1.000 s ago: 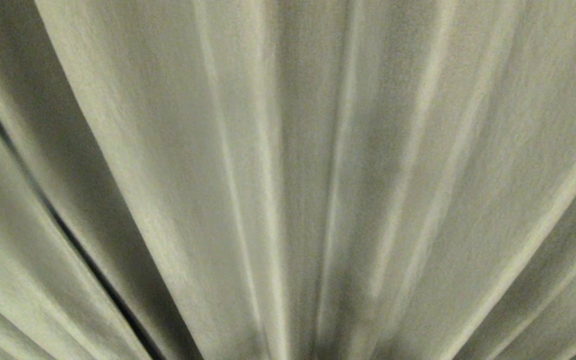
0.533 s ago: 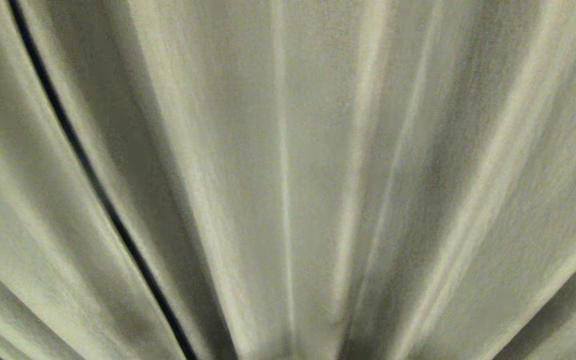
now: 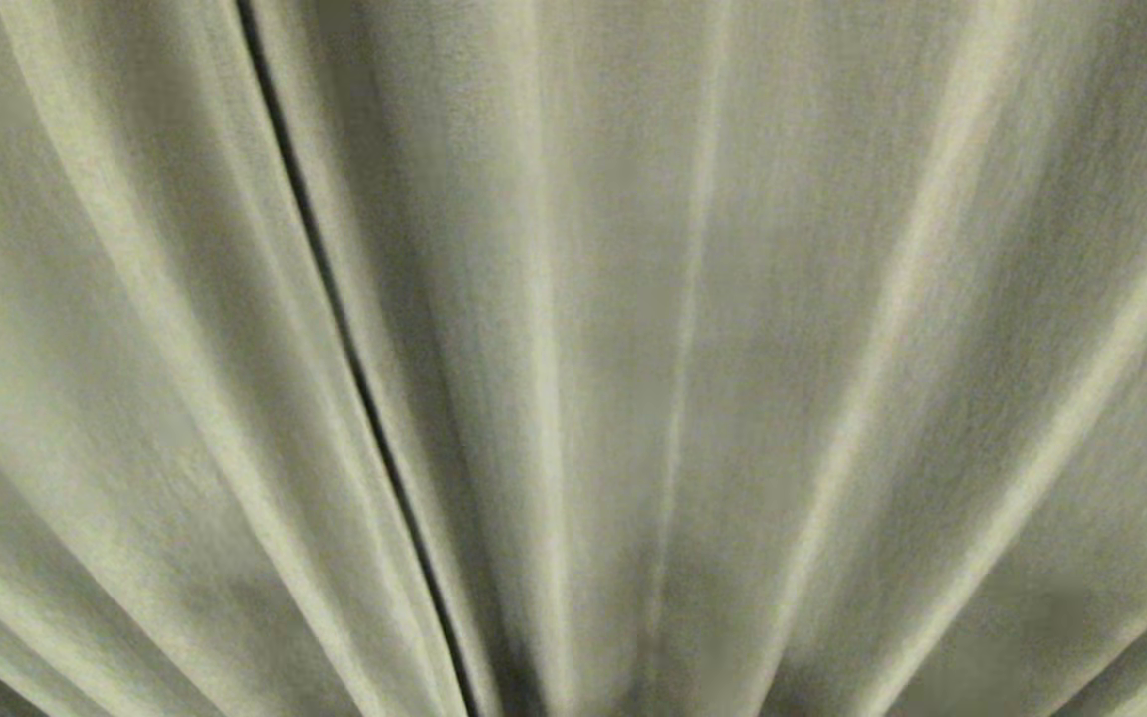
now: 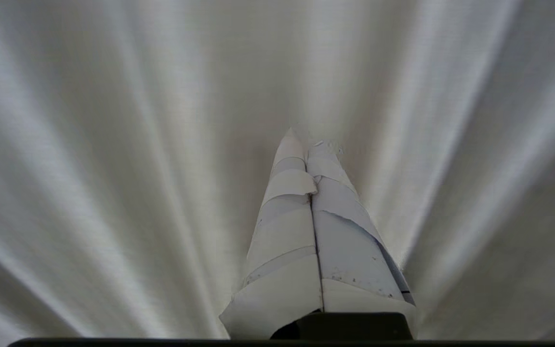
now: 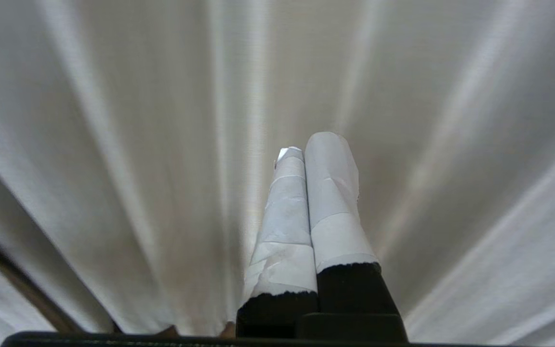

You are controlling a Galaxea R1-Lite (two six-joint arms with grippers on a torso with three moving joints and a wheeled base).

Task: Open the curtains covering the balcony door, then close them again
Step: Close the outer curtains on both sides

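The cream-white fabric curtains (image 3: 753, 329) with soft vertical pleats and a fine woven texture fill the whole head view, hanging drawn together right in front of the robot. Their folds fan outward from low in the middle of that view. A thin dark slit (image 3: 354, 368) runs between the edges of the two panels, left of centre, slanting from the top down toward the lower middle; what lies behind it cannot be made out, so the balcony door itself is hidden behind the cloth.

In the left wrist view the same pale pleated fabric spreads across everything, and the left hand (image 4: 309, 144), its two long fingers (image 4: 287, 226) wrapped in white tape, is clenched with the fingers pressed side by side and nothing between them. Its tips point at the fabric; whether they touch it cannot be told.

In the right wrist view the right hand (image 5: 313, 147), white tape over black fingers (image 5: 335, 193), is likewise clenched empty and aimed at the pleats. A dark strip (image 5: 12, 279) shows at one edge of the cloth there.
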